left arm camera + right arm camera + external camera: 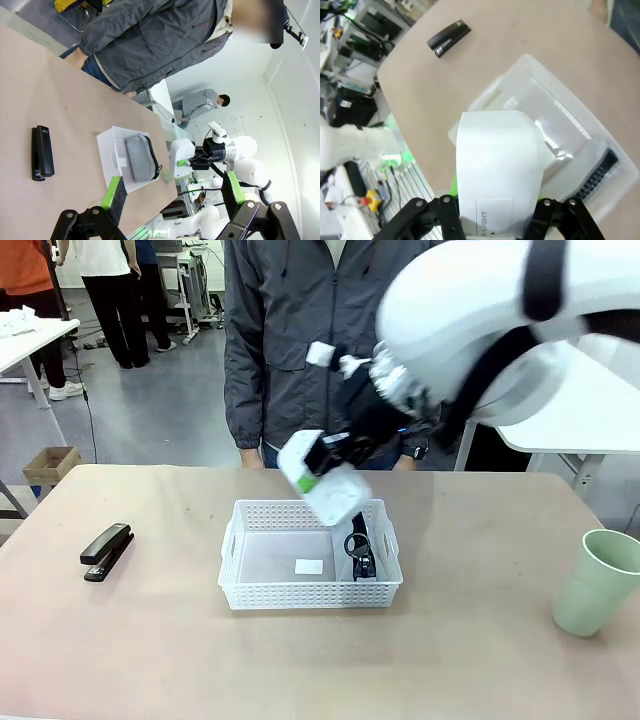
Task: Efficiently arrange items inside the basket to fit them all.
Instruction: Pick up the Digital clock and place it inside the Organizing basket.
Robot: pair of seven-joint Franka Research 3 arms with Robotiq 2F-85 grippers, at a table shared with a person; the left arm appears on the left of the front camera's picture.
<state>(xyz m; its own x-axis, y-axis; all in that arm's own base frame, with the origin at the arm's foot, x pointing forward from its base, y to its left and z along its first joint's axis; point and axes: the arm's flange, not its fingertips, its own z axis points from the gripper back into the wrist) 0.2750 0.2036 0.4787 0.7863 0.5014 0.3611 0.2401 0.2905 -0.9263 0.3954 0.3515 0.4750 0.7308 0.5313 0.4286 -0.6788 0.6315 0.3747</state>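
My right gripper (pixel 330 462) is shut on the small white box (pixel 335 495) and holds it tilted just above the far right part of the white basket (pixel 300 595). In the right wrist view the box (pixel 497 165) sits between the fingers over the basket (pixel 492 92). The grey pouch (pixel 140 159) lies inside the basket (pixel 107 155), its black strap (pixel 358 545) at the right end. The black stapler (pixel 107 550) lies on the table to the left. At the right edge stands the pale green cup (pixel 597 582). My left gripper (pixel 172 192) is open and holds nothing.
A person in a grey jacket (pixel 300 340) stands at the far side of the table, right behind the basket. The table (pixel 150 660) is bare between the stapler and the basket and along the near edge. A white table (pixel 590 410) stands behind on the right.
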